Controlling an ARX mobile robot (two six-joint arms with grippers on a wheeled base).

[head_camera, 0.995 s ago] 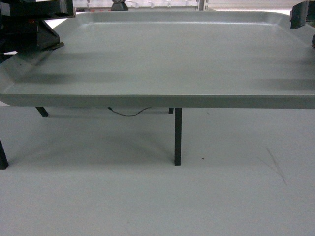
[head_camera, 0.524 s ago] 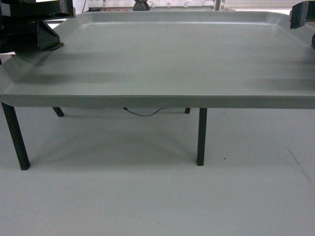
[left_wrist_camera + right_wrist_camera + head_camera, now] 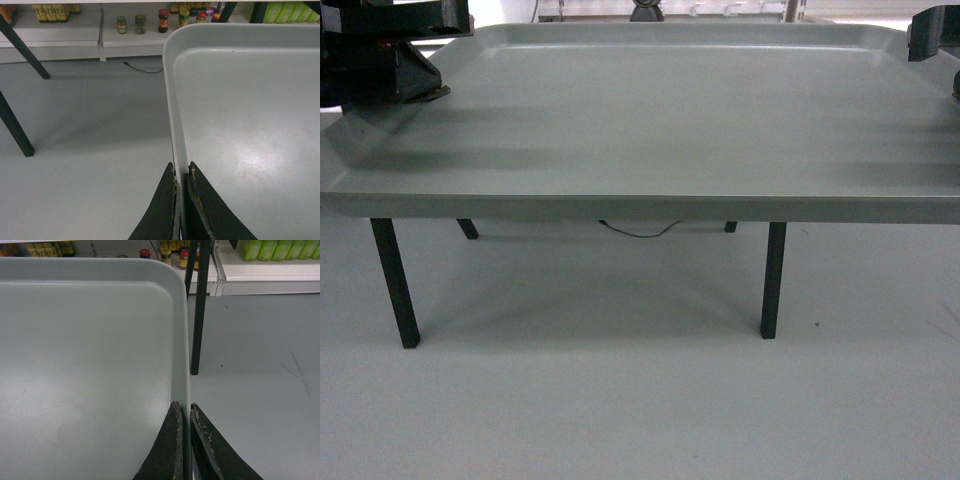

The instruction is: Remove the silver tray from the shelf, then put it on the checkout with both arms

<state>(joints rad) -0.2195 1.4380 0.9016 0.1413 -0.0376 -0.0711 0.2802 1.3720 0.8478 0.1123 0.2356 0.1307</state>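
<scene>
- Grey floor (image 3: pixel 640 400) below; black table legs (image 3: pixel 773 280) stand on it, store shelving with jars (image 3: pixel 140 23) behind.
- Against the earlier head views, the legs have slid rightward while the silver tray (image 3: pixel 660 120) sits unchanged in frame: likely the base is turning, carrying it toward the checkout, which is not in view.
- Left gripper (image 3: pixel 182 172) blades pinched on the tray's left rim.
- Right gripper (image 3: pixel 184 410) likewise clamped on the right rim; tray airborne, level.

Dim, soft focus; overhead glare on silver tray (image 3: pixel 250 150).
</scene>
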